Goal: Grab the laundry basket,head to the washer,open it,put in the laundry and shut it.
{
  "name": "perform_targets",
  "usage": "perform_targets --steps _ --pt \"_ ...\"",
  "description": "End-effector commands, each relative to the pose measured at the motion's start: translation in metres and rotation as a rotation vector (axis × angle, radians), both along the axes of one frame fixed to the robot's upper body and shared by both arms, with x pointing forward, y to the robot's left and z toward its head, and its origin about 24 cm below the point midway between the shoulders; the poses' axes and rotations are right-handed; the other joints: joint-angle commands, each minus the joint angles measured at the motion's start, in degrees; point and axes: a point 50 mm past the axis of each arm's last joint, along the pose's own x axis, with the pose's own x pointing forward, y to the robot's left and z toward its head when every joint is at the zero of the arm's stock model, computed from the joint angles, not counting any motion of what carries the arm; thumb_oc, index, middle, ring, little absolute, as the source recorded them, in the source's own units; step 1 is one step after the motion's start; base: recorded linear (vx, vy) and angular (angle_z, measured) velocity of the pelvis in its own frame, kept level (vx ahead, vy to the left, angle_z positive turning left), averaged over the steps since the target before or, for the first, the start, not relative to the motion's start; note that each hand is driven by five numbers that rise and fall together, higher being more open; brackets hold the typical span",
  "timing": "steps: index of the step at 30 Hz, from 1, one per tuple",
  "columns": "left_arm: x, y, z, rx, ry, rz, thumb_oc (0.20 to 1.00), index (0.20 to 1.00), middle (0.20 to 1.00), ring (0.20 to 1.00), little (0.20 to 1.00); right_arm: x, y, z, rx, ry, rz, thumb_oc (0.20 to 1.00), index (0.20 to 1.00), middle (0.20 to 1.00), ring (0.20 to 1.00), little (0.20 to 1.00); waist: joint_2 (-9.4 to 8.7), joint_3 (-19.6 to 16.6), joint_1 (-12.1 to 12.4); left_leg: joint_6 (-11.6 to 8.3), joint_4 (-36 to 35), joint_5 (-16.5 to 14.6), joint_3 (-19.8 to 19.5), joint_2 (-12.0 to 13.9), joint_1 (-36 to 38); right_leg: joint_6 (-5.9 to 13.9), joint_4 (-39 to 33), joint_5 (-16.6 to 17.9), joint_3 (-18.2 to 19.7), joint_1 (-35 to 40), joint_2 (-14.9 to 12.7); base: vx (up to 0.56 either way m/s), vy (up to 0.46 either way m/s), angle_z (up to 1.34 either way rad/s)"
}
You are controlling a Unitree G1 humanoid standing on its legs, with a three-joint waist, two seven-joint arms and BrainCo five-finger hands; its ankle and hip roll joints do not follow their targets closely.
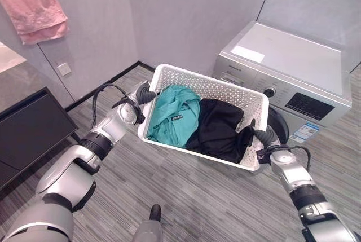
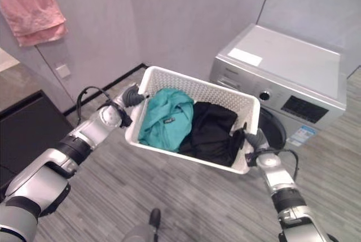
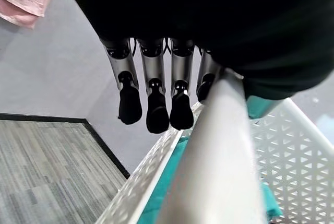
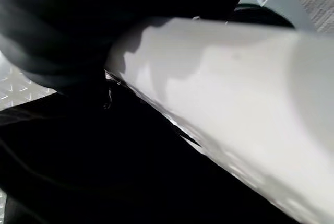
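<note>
So the white basket is up off the floor, carried between both hands, right in front of the washer. It's perforated plastic with a thick rolled rim. Inside there's a teal garment on the robot's left half and a black garment on the right half, the two touching in the middle.

The left hand is at the basket's left end by the rim. In its wrist view the fingers hang mostly straight and side by side just past the rim, hooked over it, so I'd call them gripping rather than relaxed. The right hand is at the basket's right front corner, with dark fingers hooked over the rim and down inside next to the black garment, so it's holding the basket there.

Room stuff: the floor is grey striped wood-look planks. The walls are plain pale grey with a dark skirting strip along the bottom. The washer is a silver front loader against the back wall, its door partly hidden behind the basket's right end, so I can't say if it's shut. A pink towel hangs on the left wall, with a dark cabinet below it and a small wall socket nearby.
</note>
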Motion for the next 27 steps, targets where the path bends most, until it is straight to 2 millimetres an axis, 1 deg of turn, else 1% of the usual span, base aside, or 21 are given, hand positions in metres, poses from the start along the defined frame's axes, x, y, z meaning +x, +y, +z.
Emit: perform_targets --steps 1,3,4,6,7,8,10,11,12,13,14,16,19,20,21,22,23,24,25,26,27 --pt "0.015 0.006 0.049 -0.05 -0.16 0.051 0.2 0.2 0.2 0.2 0.2 0.003 -0.04 0.042 -0.026 -0.186 -0.1 0.2 0.2 0.2 0.2 0.2 1.84 -5.3 0.1 -2.35 -1.0 -2.9 -1.7 8.0 4.6 -2.88 2.1 2.2 -1.4 -6.9 3.2 -0.01 -0.085 -0.16" --pt "0.016 0.005 0.053 -0.055 -0.168 0.049 0.2 0.2 0.2 0.2 0.2 0.003 -0.05 0.049 -0.046 -0.2 -0.127 0.2 0.2 0.2 0.2 0.2 1.68 -5.2 -0.1 -3.14 -0.6 -2.5 -1.6 9.2 4.0 -3.42 1.1 1.6 -1.3 -6.7 4.4 -0.01 -0.216 -0.05" --pt "0.017 0.006 0.06 -0.051 -0.181 0.049 0.2 0.2 0.2 0.2 0.2 0.004 -0.065 0.065 -0.092 -0.233 -0.16 0.2 0.2 0.2 0.2 0.2 0.7 -3.8 0.1 -3.19 5.6 -1.3 -1.8 10.9 -0.3 -4.93 0.0 1.8 -1.1 -6.0 5.6 -0.06 -0.331 -0.07" --pt "0.017 0.005 0.066 -0.052 -0.194 0.042 0.2 0.2 0.2 0.2 0.2 0.005 -0.072 0.075 -0.112 -0.259 -0.179 0.2 0.2 0.2 0.2 0.2 -0.1 -1.9 -0.2 -2.32 14.4 0.7 -1.0 11.1 -4.7 -6.05 -0.4 2.4 -1.9 -5.3 6.2 -0.07 -0.27 0.03" --pt "0.017 0.005 0.07 -0.056 -0.205 0.039 0.2 0.2 0.2 0.2 0.2 0.006 -0.074 0.08 -0.118 -0.271 -0.181 0.2 0.2 0.2 0.2 0.2 -0.38 -1.2 -0.4 -1.26 19.4 -0.6 -0.2 10.5 -7.1 -6.53 -0.6 2.6 -2.4 -5.0 6.5 -0.02 -0.115 0.29" --pt "0.017 0.005 0.07 -0.056 -0.205 0.039 0.2 0.2 0.2 0.2 0.2 0.006 -0.074 0.08 -0.118 -0.272 -0.181 0.2 0.2 0.2 0.2 0.2 -0.32 -1.2 -0.5 -1.25 19.7 -0.7 -0.3 10.6 -7.4 -6.51 -0.6 2.6 -2.5 -5.1 6.6 0.0 -0.111 0.34" --pt "0.016 0.004 0.073 -0.058 -0.217 0.028 0.2 0.2 0.2 0.2 0.2 0.005 -0.076 0.085 -0.127 -0.291 -0.19 0.2 0.2 0.2 0.2 0.2 -0.89 -0.7 -1.1 -0.93 23.8 -3.5 3.7 10.1 -9.7 -6.78 -1.5 2.2 -2.7 -3.9 7.3 0.12 -0.103 0.26" --pt "0.016 0.003 0.072 -0.058 -0.216 0.024 0.2 0.2 0.2 0.2 0.2 0.004 -0.079 0.087 -0.133 -0.291 -0.194 0.2 0.2 0.2 0.2 0.2 -0.86 -1.0 -1.0 -0.56 24.3 -6.2 6.0 9.5 -10.9 -6.68 -2.3 1.5 -2.9 -3.2 7.5 0.23 -0.02 0.48" --pt "0.015 0.001 0.076 -0.057 -0.23 0.013 0.2 0.2 0.2 0.2 0.2 0.004 -0.08 0.09 -0.148 -0.3 -0.194 0.2 0.2 0.2 0.2 0.2 -0.68 -1.4 -0.2 0.09 21.2 -8.4 6.4 5.9 -12.7 -6.51 -2.7 1.3 -2.8 -3.1 7.7 0.19 0.047 0.42" --pt "0.015 0.001 0.077 -0.054 -0.236 0.009 0.2 0.2 0.2 0.2 0.2 0.004 -0.08 0.091 -0.154 -0.307 -0.192 0.2 0.2 0.2 0.2 0.2 -0.48 -1.8 0.4 0.85 18.6 -7.0 6.9 4.0 -13.5 -6.21 -2.9 1.7 -3.5 -3.4 7.8 0.12 0.045 0.16" --pt "0.015 0.001 0.077 -0.054 -0.236 0.009 0.2 0.2 0.2 0.2 0.2 0.004 -0.08 0.092 -0.154 -0.307 -0.192 0.2 0.2 0.2 0.2 0.2 -0.58 -1.9 0.3 0.91 18.1 -6.8 6.9 3.8 -13.5 -6.16 -2.9 1.8 -3.6 -3.5 7.7 0.13 0.051 0.09" --pt "0.016 0.001 0.078 -0.039 -0.236 0.0 0.2 0.2 0.2 0.2 0.2 0.011 -0.076 0.092 -0.165 -0.298 -0.177 0.2 0.2 0.2 0.2 0.2 -0.01 -2.9 2.0 0.32 10.7 -5.7 5.8 -0.7 -14.3 -5.16 -2.9 1.0 -3.4 -2.5 8.3 0.31 0.072 -0.02" --pt "0.016 0.002 0.082 -0.03 -0.245 -0.006 0.2 0.2 0.2 0.2 0.2 0.017 -0.07 0.093 -0.157 -0.297 -0.164 0.2 0.2 0.2 0.2 0.2 -0.03 -3.5 2.9 -0.04 10.5 -5.3 6.2 -1.6 -15.8 -4.75 -2.3 0.2 -3.0 -2.0 8.3 0.34 0.084 -0.21" --pt "0.018 0.003 0.09 -0.007 -0.257 0.001 0.2 0.2 0.2 0.2 0.2 0.024 -0.066 0.092 -0.157 -0.284 -0.156 0.2 0.2 0.2 0.2 0.2 0.2 -4.9 3.3 1.15 8.6 -4.6 6.0 -1.3 -12.8 -4.59 0.6 -1.3 -2.5 -1.9 8.7 0.25 0.063 -0.32" --pt "0.018 0.003 0.09 -0.007 -0.257 0.001 0.2 0.2 0.2 0.2 0.2 0.024 -0.066 0.092 -0.157 -0.284 -0.155 0.2 0.2 0.2 0.2 0.2 0.21 -4.9 3.3 1.14 8.5 -4.6 6.0 -1.2 -12.8 -4.6 0.6 -1.3 -2.5 -1.9 8.7 0.52 0.13 -0.34" --pt "0.019 0.009 0.093 0.007 -0.262 0.021 0.2 0.2 0.2 0.2 0.2 0.027 -0.06 0.084 -0.162 -0.254 -0.138 0.2 0.2 0.2 0.2 0.2 -0.98 -5.9 4.3 2.93 10.7 -7.1 5.2 -2.7 -11.1 -2.61 8.0 -0.7 -2.7 -2.2 7.9 0.41 0.112 -0.38" --pt "0.018 0.015 0.093 0.01 -0.259 0.037 0.2 0.2 0.2 0.2 0.2 0.029 -0.056 0.082 -0.151 -0.247 -0.128 0.2 0.2 0.2 0.2 0.2 -1.25 -6.0 4.5 4.06 11.5 -8.7 5.4 -3.2 -9.2 -0.27 13.7 1.9 -2.8 -3.8 6.8 0.4 0.116 -0.27" --pt "0.018 0.015 0.093 0.01 -0.26 0.037 0.2 0.2 0.2 0.2 0.2 0.029 -0.056 0.083 -0.15 -0.247 -0.127 0.2 0.2 0.2 0.2 0.2 -1.19 -6.0 4.6 4.12 11.4 -8.5 5.5 -3.1 -9.3 -0.26 14.0 1.9 -2.7 -4.0 6.8 0.32 0.168 -0.36" --pt "0.019 0.014 0.095 0.018 -0.266 0.037 0.2 0.2 0.2 0.2 0.2 0.033 -0.05 0.083 -0.151 -0.236 -0.11 0.2 0.2 0.2 0.2 0.2 -0.58 -4.7 3.7 6.11 12.4 -11.0 6.3 -2.8 -5.4 4.13 29.7 9.8 -2.8 -9.3 3.7 0.18 0.124 -0.36" --pt "0.019 0.015 0.095 0.018 -0.267 0.038 0.2 0.2 0.2 0.2 0.2 0.034 -0.05 0.083 -0.151 -0.237 -0.109 0.2 0.2 0.2 0.2 0.2 -0.52 -4.8 3.7 6.14 12.3 -10.8 6.4 -2.7 -5.5 4.08 30.0 9.9 -2.7 -9.6 3.7 0.31 0.25 -0.34" --pt "0.018 0.025 0.094 0.013 -0.265 0.072 0.2 0.2 0.2 0.2 0.2 0.04 -0.042 0.085 -0.151 -0.238 -0.088 0.2 0.2 0.2 0.2 0.2 1.36 -3.9 2.7 7.88 12.5 -12.7 6.8 -2.5 -2.4 5.14 41.9 12.5 -4.2 -14.0 0.5 0.18 0.189 0.01"
